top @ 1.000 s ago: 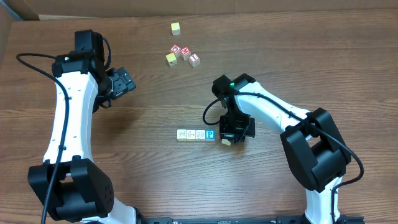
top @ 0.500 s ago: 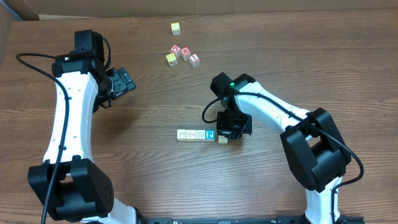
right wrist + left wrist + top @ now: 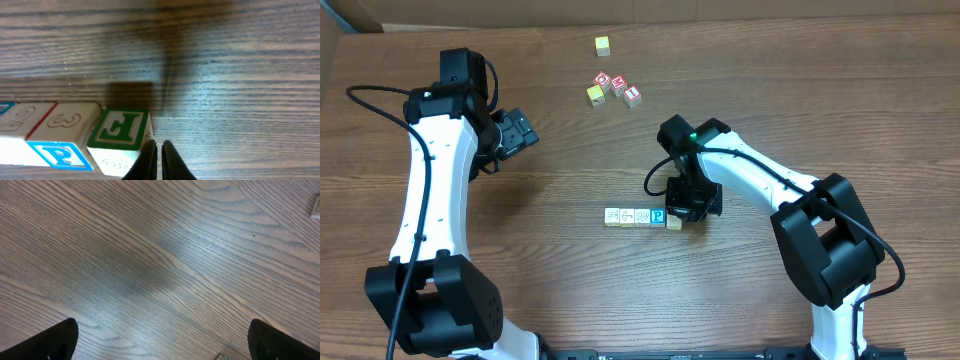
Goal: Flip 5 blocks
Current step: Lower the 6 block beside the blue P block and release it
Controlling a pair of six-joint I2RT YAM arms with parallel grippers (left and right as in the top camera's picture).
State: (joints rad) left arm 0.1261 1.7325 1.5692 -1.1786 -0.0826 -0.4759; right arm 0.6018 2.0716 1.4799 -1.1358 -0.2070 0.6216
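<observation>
Several pale blocks lie in a row [image 3: 635, 216] near the table's middle, the blue "P" block [image 3: 658, 216] fourth from the left. A fifth block [image 3: 674, 222] sits at the row's right end. In the right wrist view it shows a green "F" face [image 3: 120, 131] beside the blue "P" block [image 3: 57, 152]. My right gripper [image 3: 159, 161] is shut, holding nothing, its tips against that block's right side. It hangs low over the row's end [image 3: 686, 212]. My left gripper [image 3: 520, 130] stands open above bare wood at the far left, fingertips [image 3: 50, 341] wide apart.
At the back lie two red-and-white cubes [image 3: 619, 84] with a third [image 3: 633, 96] beside them, a yellow cube [image 3: 594, 94] and another yellow one [image 3: 603, 45]. A cube's corner [image 3: 316, 207] shows at the left wrist view's right edge.
My right gripper has slid left with the fifth block in front of it, bringing that block up against the "P" block. The left arm has not moved.
</observation>
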